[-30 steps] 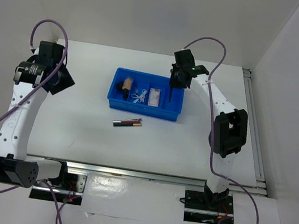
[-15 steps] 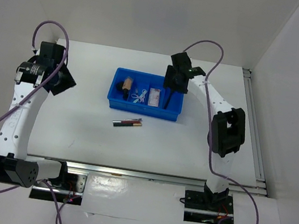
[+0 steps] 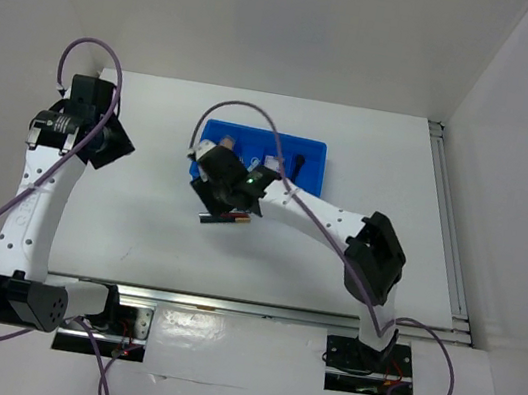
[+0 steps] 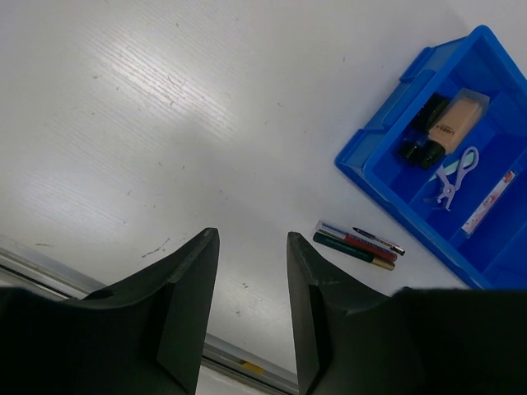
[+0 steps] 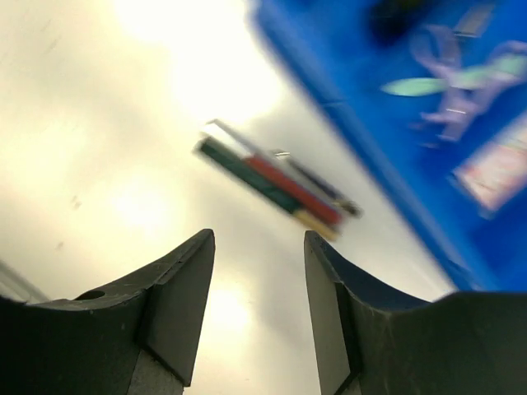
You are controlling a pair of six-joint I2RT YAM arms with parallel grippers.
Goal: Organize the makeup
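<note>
Three slim pencils [image 3: 228, 217] lie side by side on the white table in front of the blue tray [image 3: 308, 147]. My right gripper [image 3: 216, 193] hangs just above them, open and empty; in the right wrist view [image 5: 257, 239] the pencils [image 5: 276, 185] lie just ahead of the fingertips. The tray holds a tan stub with a black cap [image 4: 449, 125], a lilac-clear piece [image 4: 453, 171], a pinkish packet [image 4: 492, 200] and a dark makeup brush in its right compartment. My left gripper [image 3: 114, 144] is open and empty far to the left; its own view [image 4: 251, 239] shows the pencils [image 4: 358, 244].
White walls stand behind and to the right. A metal rail [image 3: 256, 308] runs along the table's near edge. The right arm's forearm [image 3: 318, 210] stretches across the tray's front right corner.
My right arm has swung from the tray's right compartment to the left front, over the pencils on the table. A dark makeup brush now lies in that compartment. The left arm has not moved.
</note>
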